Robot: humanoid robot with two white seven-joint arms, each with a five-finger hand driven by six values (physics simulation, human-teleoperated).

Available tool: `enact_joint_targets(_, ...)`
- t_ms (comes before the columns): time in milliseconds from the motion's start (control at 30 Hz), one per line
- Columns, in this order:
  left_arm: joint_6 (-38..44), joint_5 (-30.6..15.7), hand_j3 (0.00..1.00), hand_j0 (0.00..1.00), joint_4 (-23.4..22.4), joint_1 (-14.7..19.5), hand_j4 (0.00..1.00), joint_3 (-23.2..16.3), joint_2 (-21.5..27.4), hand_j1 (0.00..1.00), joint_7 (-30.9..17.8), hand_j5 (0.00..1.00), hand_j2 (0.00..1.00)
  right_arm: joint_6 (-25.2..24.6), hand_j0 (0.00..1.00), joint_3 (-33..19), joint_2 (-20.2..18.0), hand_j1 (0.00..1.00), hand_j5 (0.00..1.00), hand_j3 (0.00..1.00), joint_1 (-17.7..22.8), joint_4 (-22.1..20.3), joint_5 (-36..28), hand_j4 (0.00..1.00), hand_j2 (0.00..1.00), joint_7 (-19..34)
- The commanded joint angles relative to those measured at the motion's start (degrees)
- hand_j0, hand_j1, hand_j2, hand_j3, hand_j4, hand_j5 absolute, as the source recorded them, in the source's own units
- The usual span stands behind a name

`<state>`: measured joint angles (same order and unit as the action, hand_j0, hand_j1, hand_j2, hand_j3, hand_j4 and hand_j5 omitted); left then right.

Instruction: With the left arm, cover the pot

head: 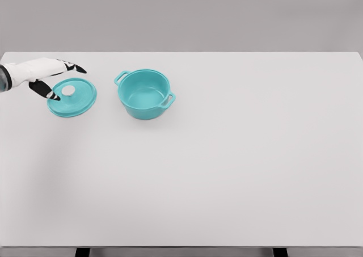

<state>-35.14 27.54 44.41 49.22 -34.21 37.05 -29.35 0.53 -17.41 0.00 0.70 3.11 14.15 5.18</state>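
A teal pot [145,93] with two side handles stands uncovered on the white table, left of the middle and towards the back. Its teal lid [72,97], round with a white knob in the centre, lies flat on the table to the pot's left, apart from it. My left hand [59,80] comes in from the left edge and hovers at the lid's upper left rim. Its fingers are spread, the thumb low by the lid's left edge and the other fingers above the far rim, and they hold nothing.
The white table [227,166] stretches wide to the right and front of the pot. Its front edge runs along the bottom of the view, with dark legs just below.
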Motion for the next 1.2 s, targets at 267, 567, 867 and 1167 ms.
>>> enact_joint_targets(267,0.1,0.2,0.79,0.79,-1.3,-0.2,0.79,0.0,-1.1,0.79,0.1,0.79,0.79,0.0,1.0,0.0,0.0,1.0,1.0,1.0,0.0,0.1,0.0,1.0,1.0,0.0)
enact_joint_targets(567,0.1,0.6,0.79,0.79,-4.6,-0.1,0.79,-0.2,-2.3,0.79,0.0,0.79,0.79,0.0,1.0,0.0,0.0,1.0,1.0,1.0,0.0,0.0,0.0,1.0,1.0,0.0)
enact_joint_targets(867,0.1,1.7,0.75,0.75,-6.0,0.0,0.75,-0.1,-3.0,0.75,0.0,0.75,0.75,0.0,1.0,0.0,0.0,1.0,1.0,1.0,0.0,0.0,0.0,1.0,1.0,0.0)
enact_joint_targets(1167,0.1,1.6,0.73,0.73,-5.9,0.4,0.73,-0.1,-2.9,0.73,0.1,0.73,0.73,0.0,1.0,0.0,0.0,1.0,1.0,1.0,0.0,0.1,0.0,1.0,1.0,0.0)
